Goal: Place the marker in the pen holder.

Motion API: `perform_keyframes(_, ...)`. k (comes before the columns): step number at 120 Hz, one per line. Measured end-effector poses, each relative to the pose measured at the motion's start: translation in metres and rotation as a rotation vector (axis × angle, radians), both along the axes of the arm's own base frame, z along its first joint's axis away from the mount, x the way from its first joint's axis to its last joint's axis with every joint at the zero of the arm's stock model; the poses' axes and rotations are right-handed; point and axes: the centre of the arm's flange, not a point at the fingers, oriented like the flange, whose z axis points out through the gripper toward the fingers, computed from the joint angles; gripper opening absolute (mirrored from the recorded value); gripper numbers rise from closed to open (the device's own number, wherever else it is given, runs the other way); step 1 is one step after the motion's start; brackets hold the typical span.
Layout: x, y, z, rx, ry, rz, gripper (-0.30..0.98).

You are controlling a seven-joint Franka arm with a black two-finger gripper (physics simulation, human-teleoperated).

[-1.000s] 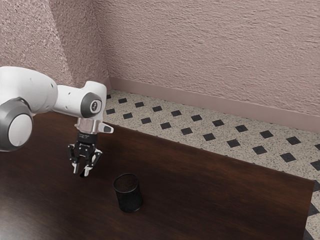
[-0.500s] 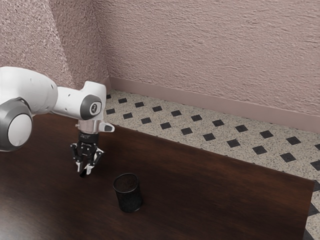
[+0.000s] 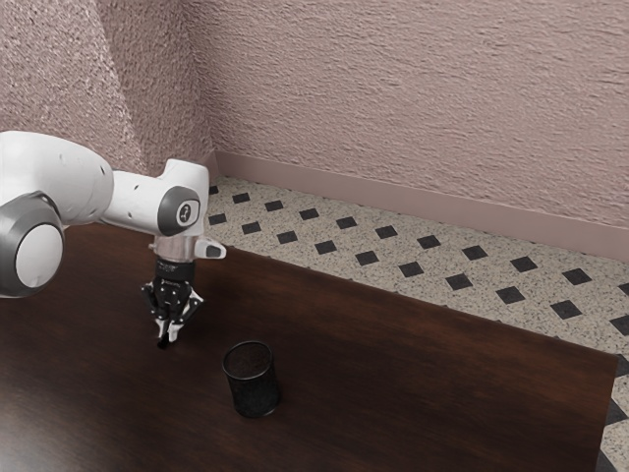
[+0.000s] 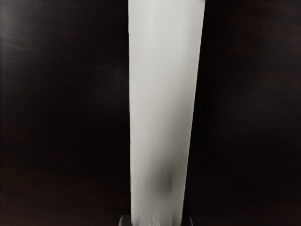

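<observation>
Low | hand (image 3: 168, 334) closed on marker (image 4: 161, 94) | pen holder (image 3: 254, 388) apart, inside table edge (image 3: 442, 311)

Arm (image 3: 84, 182): glossy wht shell, smooth rounded segs, a few tiny dk spots. Big elbow-type jt w/ dk grey ring (image 3: 15, 231) around a rd wht cap (image 3: 39, 258). Wrist jt (image 3: 177, 209) also grey, w/ small rd dk-and-lt emblem (image 3: 186, 211). Below: pale pinkish-grey collar (image 3: 175, 247), stubby wht side lug (image 3: 209, 250) w/ dk oval end. Tool (image 3: 168, 335): blk body, faint lt marking, blk angular links w/ small bright pivots, pale fingertips (image 3: 174, 333).
</observation>
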Motion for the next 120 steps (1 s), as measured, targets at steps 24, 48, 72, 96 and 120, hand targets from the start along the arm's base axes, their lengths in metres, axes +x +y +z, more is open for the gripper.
perform_keyframes(24,0.002,-0.004,0.01,0.008,-0.013,-0.016,-0.09)
perform_keyframes(48,0.01,-0.022,0.058,0.02,-0.08,-0.053,-0.1)
perform_keyframes(72,0.016,-0.058,0.136,0.018,-0.192,-0.11,-0.1)
perform_keyframes(96,0.032,-0.112,0.201,0.009,-0.269,-0.19,-0.1)
perform_keyframes(120,0.006,-0.149,0.215,-0.067,-0.108,-0.191,-0.09)
